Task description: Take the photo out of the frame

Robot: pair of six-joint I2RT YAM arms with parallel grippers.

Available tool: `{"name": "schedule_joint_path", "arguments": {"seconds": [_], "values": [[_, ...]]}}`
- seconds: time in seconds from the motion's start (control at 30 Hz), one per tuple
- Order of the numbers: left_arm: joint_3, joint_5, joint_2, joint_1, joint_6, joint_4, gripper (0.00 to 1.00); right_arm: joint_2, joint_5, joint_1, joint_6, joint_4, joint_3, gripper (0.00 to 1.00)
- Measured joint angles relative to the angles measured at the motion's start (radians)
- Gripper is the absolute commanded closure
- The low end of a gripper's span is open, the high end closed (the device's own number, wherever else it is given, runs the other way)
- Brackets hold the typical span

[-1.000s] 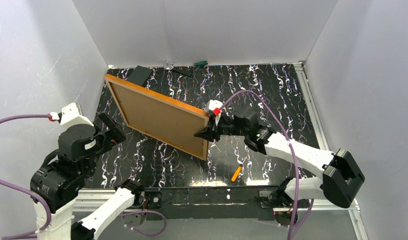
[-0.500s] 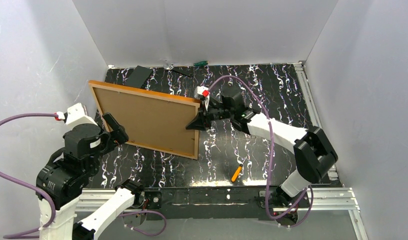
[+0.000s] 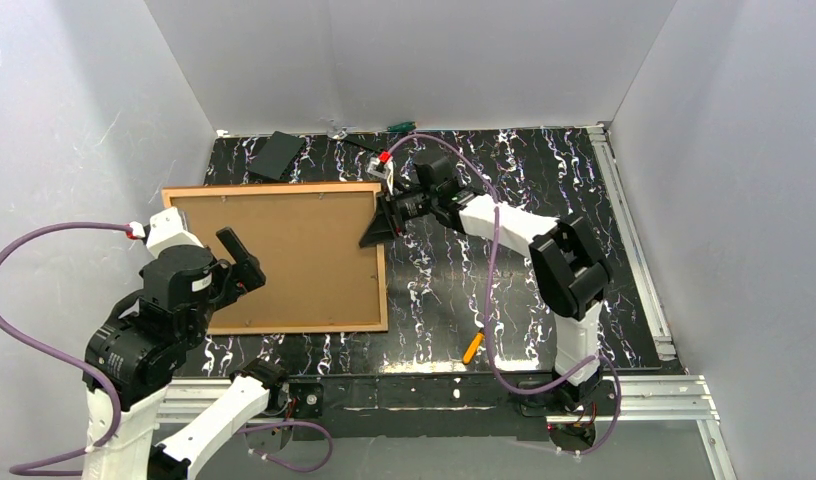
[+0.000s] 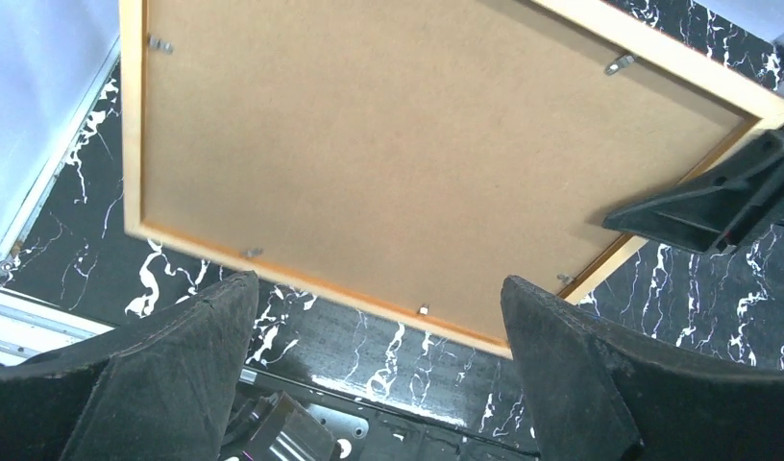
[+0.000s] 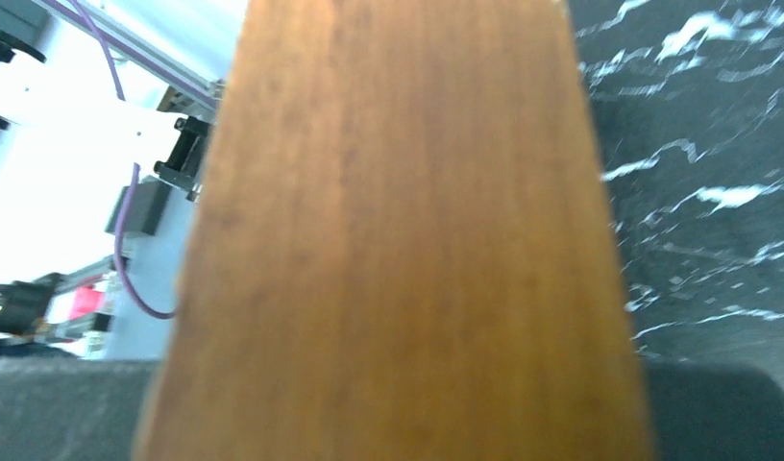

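Note:
The frame (image 3: 381, 280), a thin orange-brown wooden border, is on the left half of the table with its back up. The photo (image 3: 284, 255) sits inside it and shows only its plain brown back; small metal clips (image 4: 423, 309) line the rails. My right gripper (image 3: 380, 228) is shut on the frame's right rail near its far corner. That rail (image 5: 398, 240) runs up the middle of the right wrist view, with the dark finger pads showing at the bottom. My left gripper (image 3: 242, 266) hovers open above the frame's near-left part. Both its fingers (image 4: 177, 365) are apart from the frame's near rail (image 4: 302, 288).
An orange pen (image 3: 472, 346) lies near the table's front edge, right of the frame. At the back are a black flat block (image 3: 277, 154), a green-handled screwdriver (image 3: 401, 126) and a small clear item (image 3: 336, 130). White walls close in the left, back and right.
My right arm has swung the frame left and back, turning it from a slant to square with the table. My left arm has shifted slightly right and stays open.

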Motion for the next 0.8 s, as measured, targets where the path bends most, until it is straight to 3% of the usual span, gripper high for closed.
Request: {"name": "schedule_joint_path", "arguments": {"seconds": [0.27,0.57,0.8], "values": [[-0.013,0.018,0.001,0.0,-0.021,0.0,0.02,0.137,-0.082,0.002,0.191,-0.055,0.009,0.99],[-0.052,0.055,0.027,0.0,-0.05,0.003,0.02,0.246,-0.077,-0.011,0.519,0.138,-0.106,0.99],[-0.066,0.066,0.022,0.0,-0.057,0.008,0.0,0.268,-0.084,-0.024,0.59,0.197,-0.128,0.99]]}}
